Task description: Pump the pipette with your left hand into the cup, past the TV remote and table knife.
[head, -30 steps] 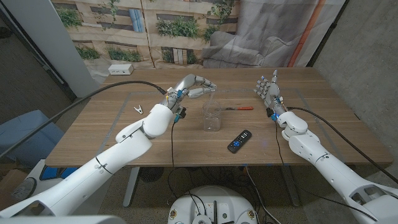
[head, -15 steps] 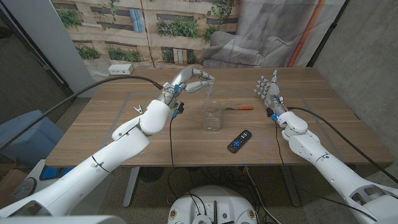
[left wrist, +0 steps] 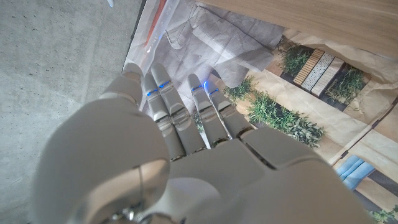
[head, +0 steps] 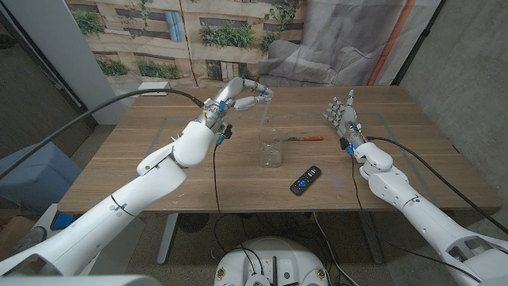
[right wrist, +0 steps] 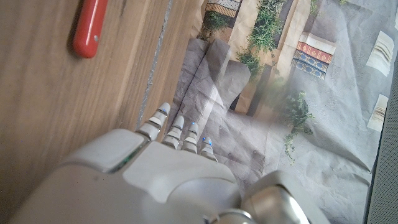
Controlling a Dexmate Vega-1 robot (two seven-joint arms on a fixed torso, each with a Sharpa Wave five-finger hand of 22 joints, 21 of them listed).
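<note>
The left hand (head: 244,94) is raised above the wooden table (head: 127,159), fingers curled toward the thumb and pinching the top of a thin, clear pipette (head: 263,113). The pipette hangs straight down from the fingertips; its faint lower end reaches toward the rim of the cup (head: 271,148), and whether the tip enters the cup cannot be told. The cup, a clear beaker, stands upright on the table directly below the left hand. In the left wrist view the left hand (left wrist: 180,134) shows its back, fingers drawn close together and reaching forward, with the pipette hidden behind them.

The table knife (head: 305,138), red-handled, lies flat just beyond the cup on the side toward the right hand, well apart from the left hand. The TV remote (head: 305,180), black with blue buttons, lies nearer the robot than the cup, between cup and right arm.

The right hand (head: 344,116) stands near the knife's handle end, fingers pointing forward and slightly apart, holding nothing. In the right wrist view the right hand (right wrist: 168,162) appears from behind beside the knife's red handle (right wrist: 90,28), not touching it.
</note>
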